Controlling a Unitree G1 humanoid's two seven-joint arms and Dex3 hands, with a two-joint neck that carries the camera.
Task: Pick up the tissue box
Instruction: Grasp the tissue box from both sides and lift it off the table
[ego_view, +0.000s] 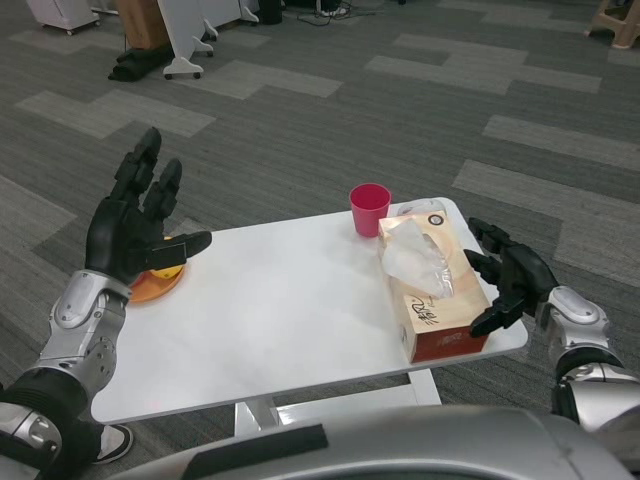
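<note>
Box (432, 295) sat on table (280, 310) far-right edge, just behind-left of it the cup (369, 208). R hand (505, 280) was spread, empty, at box's right side. L hand (135, 220) was raised, fingers apart, well left of box. Best: squeeze box's long sides firmly, avoid tissue.

White rectangular tabletop (280, 310); tan-and-red cardboard tissue box (437, 318) with white tissue on the right; pink plastic cup (369, 208) far; orange round dish (155, 283) left; grey patchwork carpet floor (330, 110); black robot hands
</note>
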